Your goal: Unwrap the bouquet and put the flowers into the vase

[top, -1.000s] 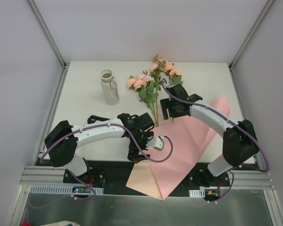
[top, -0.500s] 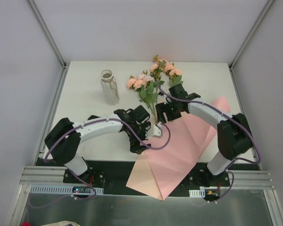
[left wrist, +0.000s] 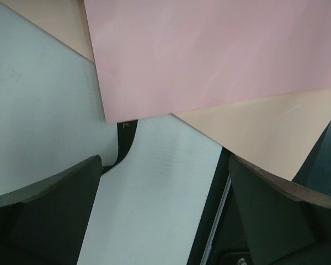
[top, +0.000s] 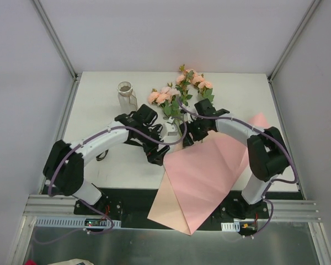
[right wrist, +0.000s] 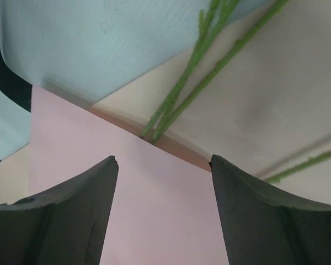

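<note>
The right arm has swung inward to the green stems of the peach and pink artificial roses (top: 174,99), which lie unwrapped by the flat pink paper sheet (top: 207,171). Neither the left gripper (left wrist: 165,160) nor the right gripper (right wrist: 164,159) holds anything; both gape. No flower stands yet in the whitish bottle-shaped vase (top: 125,91), back left.
</note>
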